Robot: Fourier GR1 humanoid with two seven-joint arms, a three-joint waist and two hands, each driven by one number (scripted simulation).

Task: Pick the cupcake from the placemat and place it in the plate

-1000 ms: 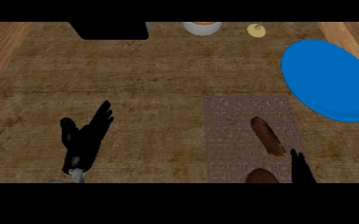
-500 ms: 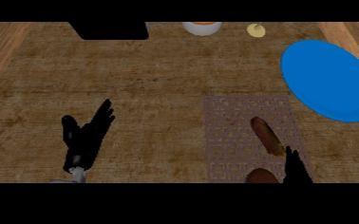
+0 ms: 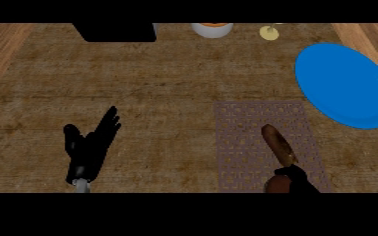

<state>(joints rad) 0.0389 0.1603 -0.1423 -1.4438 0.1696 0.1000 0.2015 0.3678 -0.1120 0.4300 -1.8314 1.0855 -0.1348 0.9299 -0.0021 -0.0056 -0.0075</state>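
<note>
right hand is being shown at the near edge beside the cupcake on the placemat; finger state cannot be told. left hand is being rested open.

R hand over placemat, maybe touching cupcake.
</note>
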